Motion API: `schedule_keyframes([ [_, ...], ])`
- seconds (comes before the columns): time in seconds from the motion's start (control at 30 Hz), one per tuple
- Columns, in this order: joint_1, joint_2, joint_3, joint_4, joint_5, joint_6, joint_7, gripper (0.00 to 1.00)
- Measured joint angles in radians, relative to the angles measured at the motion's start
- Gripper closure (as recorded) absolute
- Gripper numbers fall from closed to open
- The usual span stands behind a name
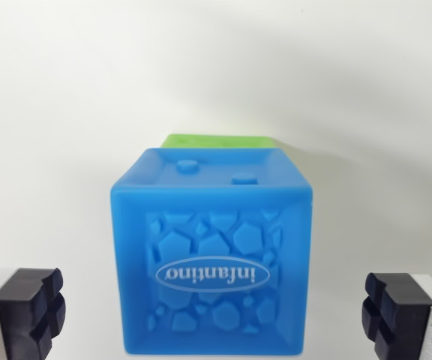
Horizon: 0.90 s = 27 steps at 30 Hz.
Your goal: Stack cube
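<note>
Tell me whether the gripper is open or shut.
Open: the gripper has its fingers apart, either side of the blue cube, not touching it.

One cube sits between the gripper's two fingers, apart from both, with a clear gap on each side. A second cube lies directly behind the first, farther from the gripper, mostly hidden by it; whether the two touch cannot be told. The second rests on the table surface, which extends bare to the wrist view's left and right.

blue cube, green cube behind, tool open
</note>
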Motion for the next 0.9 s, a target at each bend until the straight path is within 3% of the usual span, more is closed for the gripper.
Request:
schedule_keyframes([
  [0.5, -0.002, -0.179, 0.000, -0.002, -0.008, -0.174, 0.005, 0.00],
  [0.9, -0.003, -0.321, 0.000, 0.029, -0.010, -0.346, 0.007, 0.00],
])
